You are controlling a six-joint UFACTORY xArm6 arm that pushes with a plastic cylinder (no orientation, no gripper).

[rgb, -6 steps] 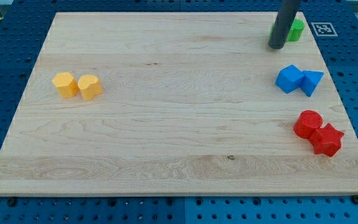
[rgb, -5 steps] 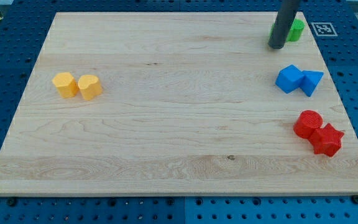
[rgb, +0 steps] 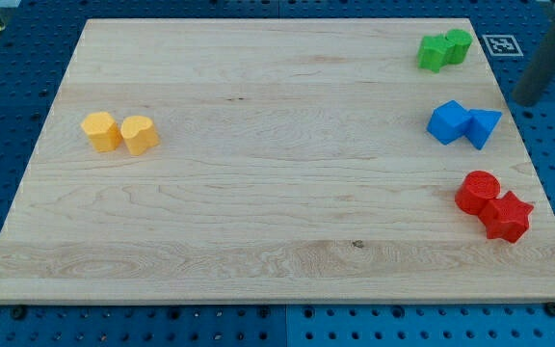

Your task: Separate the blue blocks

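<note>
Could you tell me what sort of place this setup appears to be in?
Likely a robotics lab bench: a wooden board lies on a blue perforated table, a fiducial marker sits by its corner, and my tip hangs off the board's right.

On the wooden counter, two yellow blocks sat touching near the view's left, two green blocks touched at the top right, and a red cylinder met a red star at lower right

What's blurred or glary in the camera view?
Camera view: rod smeared by motion blur, my tip off the board, right of the blue blocks; blocks sharp; light even, soft short shadows, no glare.
</note>
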